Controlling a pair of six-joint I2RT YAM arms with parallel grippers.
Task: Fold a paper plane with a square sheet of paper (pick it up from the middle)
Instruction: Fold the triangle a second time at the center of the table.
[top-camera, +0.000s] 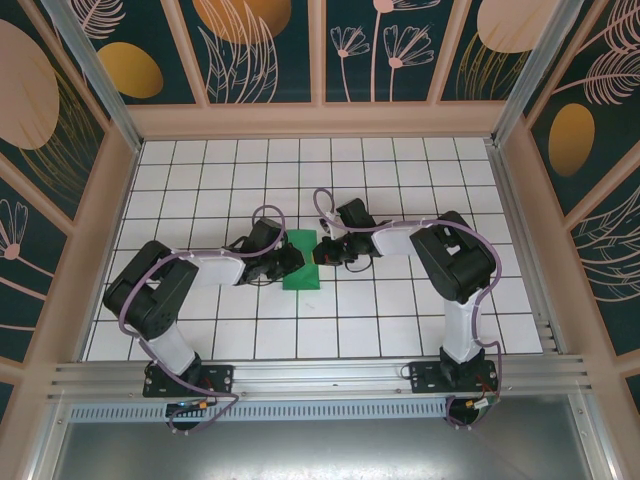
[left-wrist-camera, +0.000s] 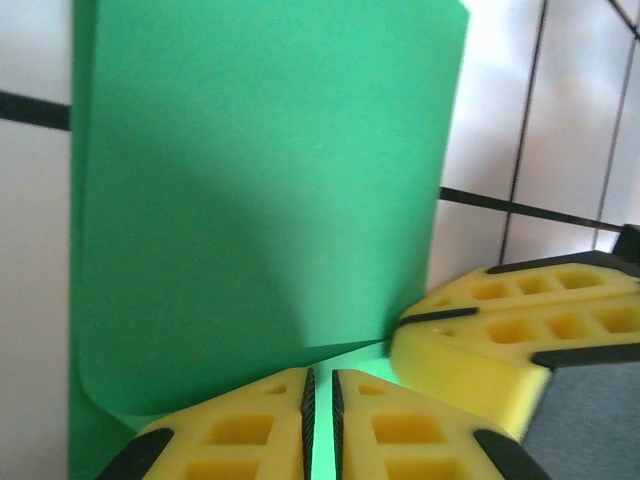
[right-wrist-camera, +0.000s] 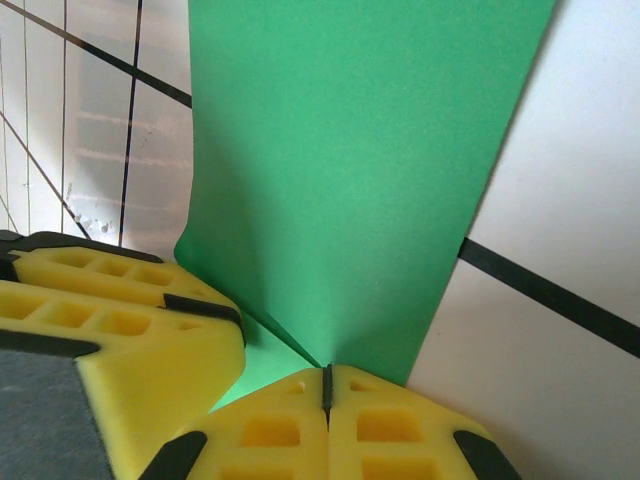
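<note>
The square sheet of paper (top-camera: 302, 272) is bright green and lies folded into a narrow strip at the table's middle. Both grippers meet over it. My right gripper (top-camera: 322, 252) comes from the right. In the right wrist view it (right-wrist-camera: 326, 368) is shut on the paper (right-wrist-camera: 360, 160) and pinches a raised flap at its near edge. My left gripper (top-camera: 290, 262) comes from the left. Its jaws (left-wrist-camera: 321, 372) stand a thin slit apart with pale green showing through, below the lifted flap (left-wrist-camera: 260, 180). The right gripper's yellow finger (left-wrist-camera: 500, 330) sits close beside them.
The white grid-tiled table (top-camera: 400, 320) has a raised wooden rim and patterned walls (top-camera: 260, 50) on three sides. Both arm bases stand on an aluminium rail (top-camera: 320, 378) at the near edge. The left gripper's yellow fingers (right-wrist-camera: 120, 320) crowd the right wrist view's lower left.
</note>
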